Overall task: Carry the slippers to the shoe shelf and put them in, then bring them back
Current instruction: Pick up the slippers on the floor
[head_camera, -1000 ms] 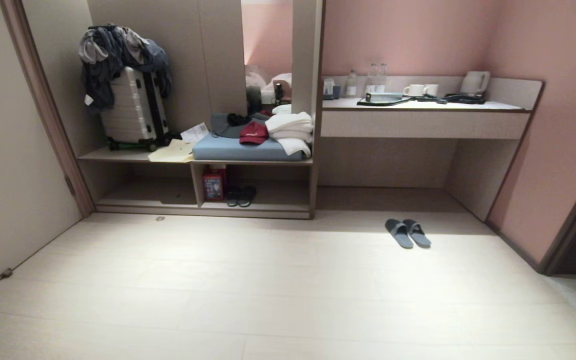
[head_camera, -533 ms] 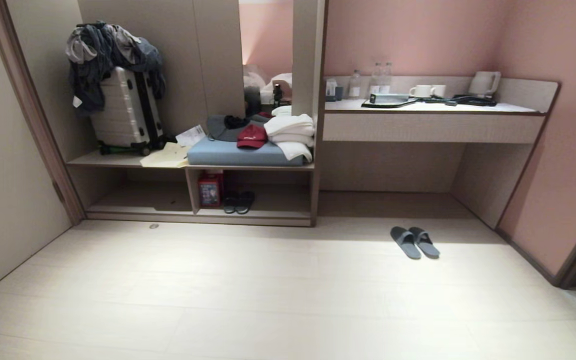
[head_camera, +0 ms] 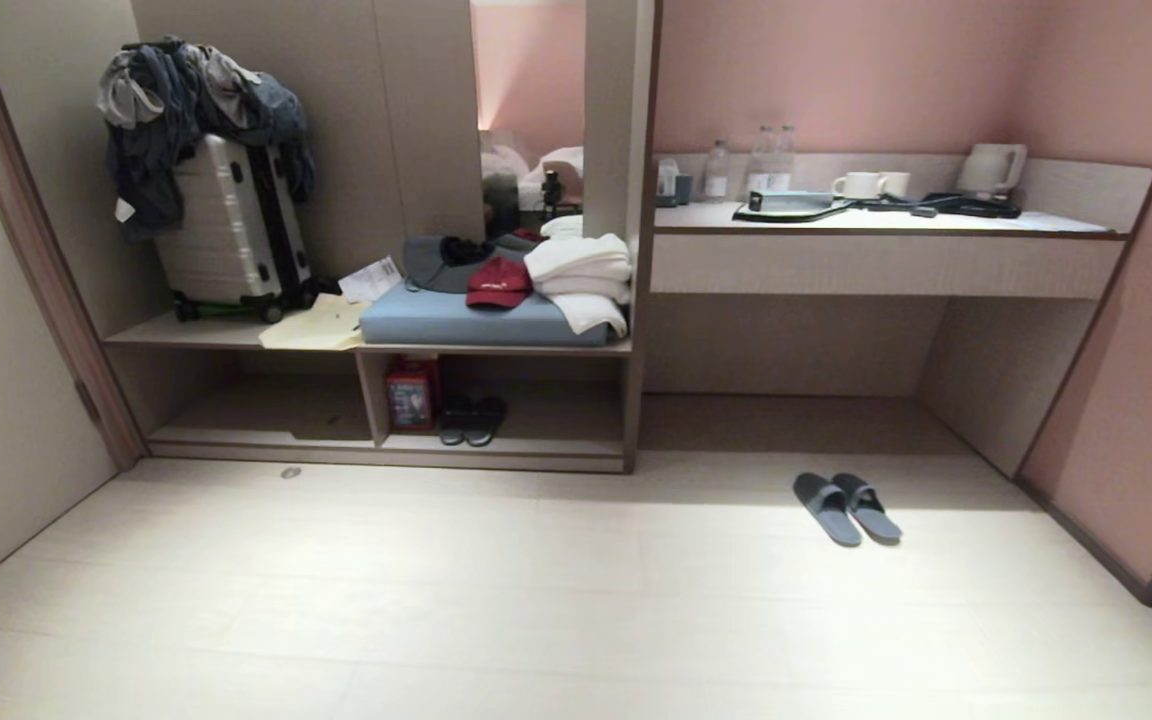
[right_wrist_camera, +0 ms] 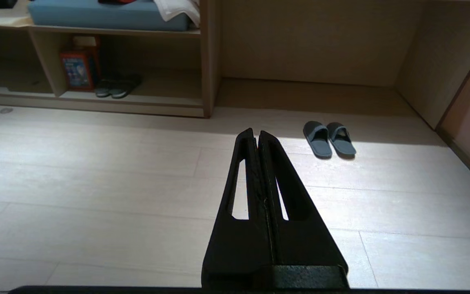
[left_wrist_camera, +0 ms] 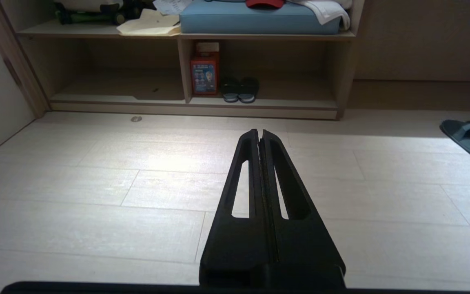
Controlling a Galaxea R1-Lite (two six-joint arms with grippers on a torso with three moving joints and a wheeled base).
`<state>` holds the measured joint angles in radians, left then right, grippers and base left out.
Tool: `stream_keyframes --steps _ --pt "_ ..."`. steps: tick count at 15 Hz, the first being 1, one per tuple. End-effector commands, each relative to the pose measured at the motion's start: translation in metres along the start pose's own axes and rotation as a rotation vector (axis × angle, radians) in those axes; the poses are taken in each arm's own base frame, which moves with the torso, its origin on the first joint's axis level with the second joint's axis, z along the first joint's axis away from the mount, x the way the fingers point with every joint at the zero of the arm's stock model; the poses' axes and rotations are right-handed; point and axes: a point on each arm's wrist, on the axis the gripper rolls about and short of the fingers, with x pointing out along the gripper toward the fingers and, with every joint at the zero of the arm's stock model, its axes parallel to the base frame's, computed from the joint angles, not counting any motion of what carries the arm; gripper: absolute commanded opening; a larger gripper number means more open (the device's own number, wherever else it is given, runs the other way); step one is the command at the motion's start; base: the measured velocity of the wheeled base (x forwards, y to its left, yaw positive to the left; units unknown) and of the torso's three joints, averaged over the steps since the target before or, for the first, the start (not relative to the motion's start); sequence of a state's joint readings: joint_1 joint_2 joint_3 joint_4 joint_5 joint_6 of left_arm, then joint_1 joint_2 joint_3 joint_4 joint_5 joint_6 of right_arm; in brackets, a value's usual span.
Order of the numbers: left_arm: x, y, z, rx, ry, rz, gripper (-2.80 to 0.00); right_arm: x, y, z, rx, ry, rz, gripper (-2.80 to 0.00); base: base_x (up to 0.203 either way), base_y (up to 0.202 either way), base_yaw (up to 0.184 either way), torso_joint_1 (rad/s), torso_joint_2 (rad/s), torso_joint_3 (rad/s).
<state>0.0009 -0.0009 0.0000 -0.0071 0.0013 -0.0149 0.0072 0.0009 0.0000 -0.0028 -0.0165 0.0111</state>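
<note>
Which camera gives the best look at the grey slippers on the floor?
The right wrist view: the slippers lie whole, side by side, unobstructed. The head view shows them whole too, off to the right. The left wrist view catches them cut off at its edge.

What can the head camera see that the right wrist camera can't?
Only the head view shows the suitcase, the kettle and the cups on the counter. Only the right wrist view shows the shut right gripper. Both show the slippers on the floor, the shoe shelf and the black pair inside it.
</note>
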Motion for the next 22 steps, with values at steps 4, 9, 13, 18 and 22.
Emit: stream_keyframes --steps 4,9,13,18,22 --pt "0.0001 0.0000 0.0001 0.001 0.000 0.001 -2.80 0.0001 0.0000 0.0000 -0.002 0.000 0.002 -2.80 0.196 0.000 0.000 0.002 0.00 0.003" --pt "0.0001 0.0000 0.0001 0.001 0.000 -0.001 -2.80 0.0001 0.0001 0.0000 -0.008 0.000 0.005 -2.80 0.197 0.000 0.001 0.004 0.00 0.001" --pt "0.0001 0.0000 0.0001 0.001 0.000 0.001 -2.80 0.0001 0.0001 0.0000 -0.010 0.000 0.005 -2.80 0.198 0.000 0.001 0.003 0.00 0.000" --pt "0.0001 0.0000 0.0001 0.001 0.000 -0.001 -2.80 0.0001 0.0001 0.0000 -0.010 0.000 0.005 -2.80 0.197 0.000 0.000 0.003 0.00 0.004" --pt "0.0001 0.0000 0.0001 0.000 0.000 -0.001 -2.80 0.0001 0.0001 0.0000 -0.008 0.000 0.005 -2.80 0.198 0.000 0.001 0.002 0.01 0.004"
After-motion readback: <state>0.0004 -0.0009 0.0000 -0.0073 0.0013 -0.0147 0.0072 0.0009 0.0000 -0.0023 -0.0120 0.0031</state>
